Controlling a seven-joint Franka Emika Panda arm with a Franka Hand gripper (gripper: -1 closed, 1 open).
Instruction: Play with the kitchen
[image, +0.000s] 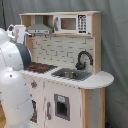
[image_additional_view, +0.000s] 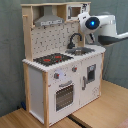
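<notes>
The kitchen (image: 65, 85) (image_additional_view: 60, 75) is a tall toy of pale wood and white panels. It has a black-red stovetop (image: 39, 67) (image_additional_view: 52, 59), a steel sink (image: 70, 75) (image_additional_view: 82, 50), a black faucet (image: 83, 59) (image_additional_view: 75, 39), a grey hood (image: 39, 29) (image_additional_view: 49, 21) and an oven door (image_additional_view: 64, 95). My gripper (image: 18, 32) (image_additional_view: 84, 21) hangs in the air at hood height in front of the kitchen, touching nothing that I can see. In the second exterior view it overlaps the upper shelf beside the faucet.
The white arm (image: 12, 75) fills the first exterior view's left. In the second exterior view its wrist with a blue light (image_additional_view: 92, 23) comes in from the right. A microwave panel (image: 71, 23) sits on the top shelf. The kitchen stands on a wooden tabletop (image_additional_view: 100, 110), with a grey curtain (image: 115, 45) behind.
</notes>
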